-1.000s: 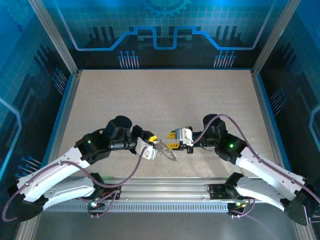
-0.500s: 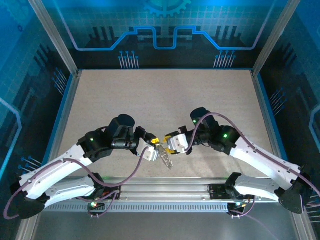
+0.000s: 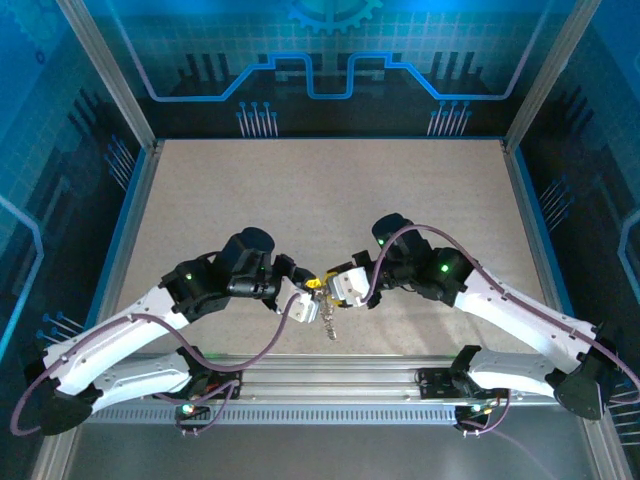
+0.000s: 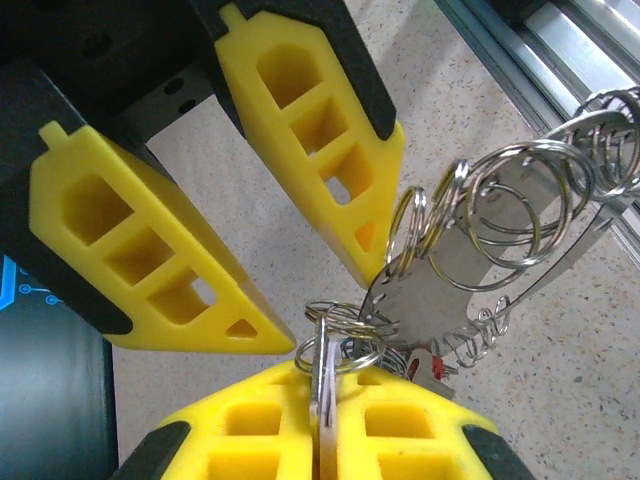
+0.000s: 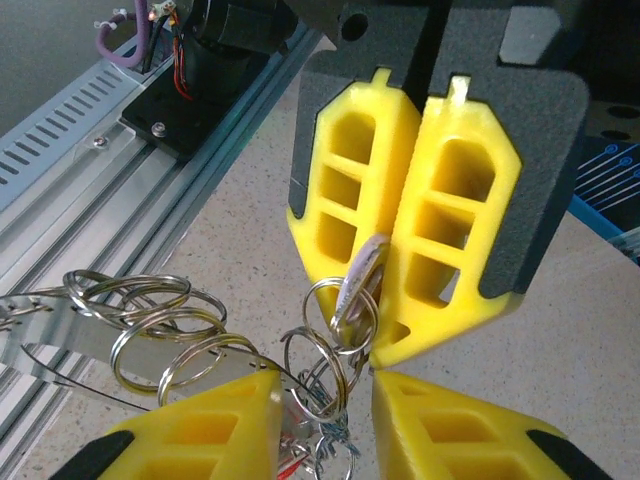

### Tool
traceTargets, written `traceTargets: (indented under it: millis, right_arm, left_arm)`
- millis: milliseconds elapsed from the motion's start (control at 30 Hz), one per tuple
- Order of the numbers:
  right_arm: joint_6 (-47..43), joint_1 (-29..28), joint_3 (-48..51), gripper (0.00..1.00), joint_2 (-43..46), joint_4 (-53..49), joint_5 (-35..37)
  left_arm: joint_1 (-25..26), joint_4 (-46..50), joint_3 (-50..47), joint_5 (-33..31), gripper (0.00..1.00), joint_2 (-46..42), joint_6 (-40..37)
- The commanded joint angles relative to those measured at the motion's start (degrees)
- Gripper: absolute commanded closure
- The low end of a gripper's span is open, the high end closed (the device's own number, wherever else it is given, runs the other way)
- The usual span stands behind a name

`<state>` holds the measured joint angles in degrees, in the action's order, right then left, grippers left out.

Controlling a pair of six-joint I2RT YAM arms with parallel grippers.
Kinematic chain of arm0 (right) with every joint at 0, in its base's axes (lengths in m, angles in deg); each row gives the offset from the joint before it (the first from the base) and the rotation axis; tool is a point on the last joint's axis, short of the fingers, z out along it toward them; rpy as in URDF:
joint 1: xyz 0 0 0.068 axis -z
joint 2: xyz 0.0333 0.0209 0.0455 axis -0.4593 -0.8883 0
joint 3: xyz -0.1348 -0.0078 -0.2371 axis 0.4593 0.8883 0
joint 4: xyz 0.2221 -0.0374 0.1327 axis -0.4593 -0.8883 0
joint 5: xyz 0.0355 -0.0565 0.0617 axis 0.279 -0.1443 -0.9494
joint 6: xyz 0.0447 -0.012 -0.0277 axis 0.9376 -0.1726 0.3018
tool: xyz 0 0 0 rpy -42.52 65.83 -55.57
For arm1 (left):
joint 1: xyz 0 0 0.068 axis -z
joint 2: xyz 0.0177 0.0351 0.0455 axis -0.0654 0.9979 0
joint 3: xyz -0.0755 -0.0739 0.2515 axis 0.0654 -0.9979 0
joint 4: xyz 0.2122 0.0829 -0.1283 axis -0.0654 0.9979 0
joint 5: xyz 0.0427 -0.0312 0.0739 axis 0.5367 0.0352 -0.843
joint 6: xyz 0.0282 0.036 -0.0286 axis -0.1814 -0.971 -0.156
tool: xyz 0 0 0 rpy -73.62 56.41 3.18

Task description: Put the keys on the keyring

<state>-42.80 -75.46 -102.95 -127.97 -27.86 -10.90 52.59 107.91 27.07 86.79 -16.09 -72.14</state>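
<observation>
**A:** How is the left gripper point(image 4: 322, 388) found?

**B:** It is closed, its yellow fingers pressed together on a thin silvery piece point(image 5: 358, 285) at the top of the bunch. Whether that piece is a ring or a key cannot be told.

**A:** And the right gripper point(image 5: 325, 385)?

**B:** Its jaws are held narrowly apart. A cluster of small split rings point(image 4: 340, 322) is seen between them. A gap is left beside one finger, so nothing is clamped there.

**A:** Where are the two found?

**B:** In the top view they are found tip to tip, toward six o'clock of the table point(image 3: 330, 190) and near the front rail point(image 3: 330, 375). The left arm point(image 3: 130, 335) is reached in from eight o'clock and the right arm point(image 3: 510, 310) from four o'clock.

**A:** Where is the keyring point(image 3: 328, 322) placed?

**B:** It is hung from the left fingers, at six o'clock of the fingertips in the top view. In the left wrist view a flat metal plate point(image 4: 440, 300) carrying larger split rings point(image 4: 520, 200) is spread toward two o'clock.

**A:** Are the keys point(image 4: 425, 364) seen?

**B:** A red head is glimpsed under the plate, at six o'clock of it. Whether it is threaded on the wire loop cannot be told.
</observation>
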Motion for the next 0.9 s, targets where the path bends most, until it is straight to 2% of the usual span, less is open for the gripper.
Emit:
traceTargets:
  millis: [0,300,633,867]
  right_arm:
    - [1.5,-0.6,-2.8,0.70,-0.9,-3.0,-0.9]
    - [3.2,-1.3,-5.5,0.77,-4.8,-6.6,-2.7]
    - [6.1,-1.4,-4.9,0.99,-5.2,-6.5,0.1]
    - [8.9,-0.2,-2.9,1.00,-3.1,-4.6,-1.9]
  left_arm:
    - [-0.5,-2.9,1.8,3.3,1.00,-0.4,-0.2]
    - [-0.5,-4.0,1.6,3.3,1.00,-0.6,0.3]
    - [-0.5,-5.1,0.4,2.3,1.00,-1.7,1.8]
    - [-0.6,-5.6,-1.5,-0.1,1.00,-3.5,2.8]
